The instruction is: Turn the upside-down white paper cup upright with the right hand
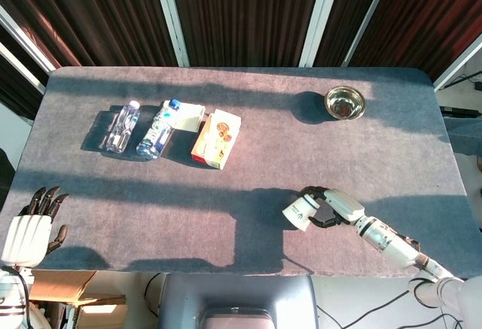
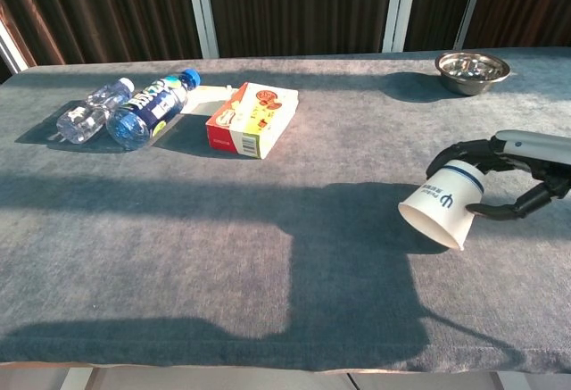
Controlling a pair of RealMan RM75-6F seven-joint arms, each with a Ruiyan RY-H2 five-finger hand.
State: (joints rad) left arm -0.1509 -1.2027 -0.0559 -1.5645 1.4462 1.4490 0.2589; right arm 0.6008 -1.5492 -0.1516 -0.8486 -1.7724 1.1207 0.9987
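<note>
The white paper cup (image 2: 442, 206) with a blue band lies tilted on its side in the air, its open mouth pointing left and slightly down. My right hand (image 2: 508, 174) grips it around the closed end, fingers wrapped over the top and thumb underneath. In the head view the cup (image 1: 299, 212) and right hand (image 1: 335, 205) sit near the table's front edge, right of centre. My left hand (image 1: 30, 227) hangs off the table's front left corner, fingers apart and holding nothing.
A steel bowl (image 2: 472, 70) stands at the back right. Two water bottles (image 2: 147, 108) lie at the back left beside a red and white carton (image 2: 252, 120). The grey cloth table (image 2: 223, 256) carries broad shadows.
</note>
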